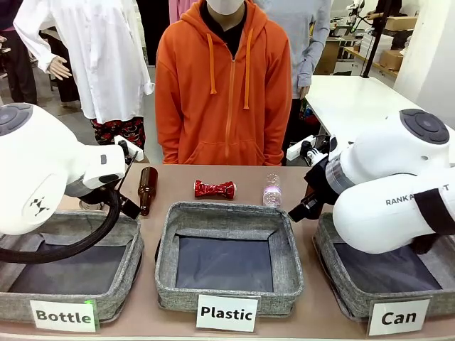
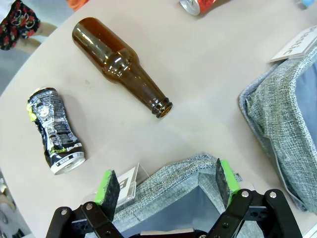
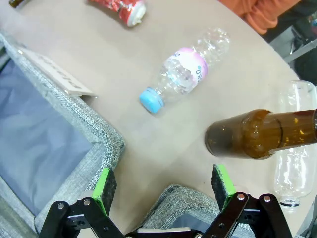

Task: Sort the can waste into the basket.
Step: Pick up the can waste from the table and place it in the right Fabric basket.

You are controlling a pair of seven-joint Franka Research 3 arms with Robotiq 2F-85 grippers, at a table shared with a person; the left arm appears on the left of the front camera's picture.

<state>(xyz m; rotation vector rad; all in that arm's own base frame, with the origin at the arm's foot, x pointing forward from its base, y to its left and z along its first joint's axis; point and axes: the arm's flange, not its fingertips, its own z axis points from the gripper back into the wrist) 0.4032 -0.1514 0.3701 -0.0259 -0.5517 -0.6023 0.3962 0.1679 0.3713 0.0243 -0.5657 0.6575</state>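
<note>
A shiny red crushed can (image 1: 215,189) lies on the table in front of the person, its end also showing as the red can (image 3: 120,7). In the left wrist view a silver-grey crushed can (image 2: 54,131) with dark print lies on its side, left of my left gripper (image 2: 168,186), which hangs open and empty over a corner of the "Bottle" basket (image 2: 173,173). The "Can" basket (image 1: 325,241) stands front right, dark inside, with my right arm over it. My right gripper (image 3: 163,186) is open and empty by that basket's back left corner.
A brown glass bottle (image 1: 147,190) lies left of the red can, a clear plastic bottle (image 1: 272,190) right of it. A second brown bottle (image 3: 262,134) stands and a clear bottle (image 3: 293,148) lies by my right gripper. The "Plastic" basket (image 1: 165,241) stands in the middle.
</note>
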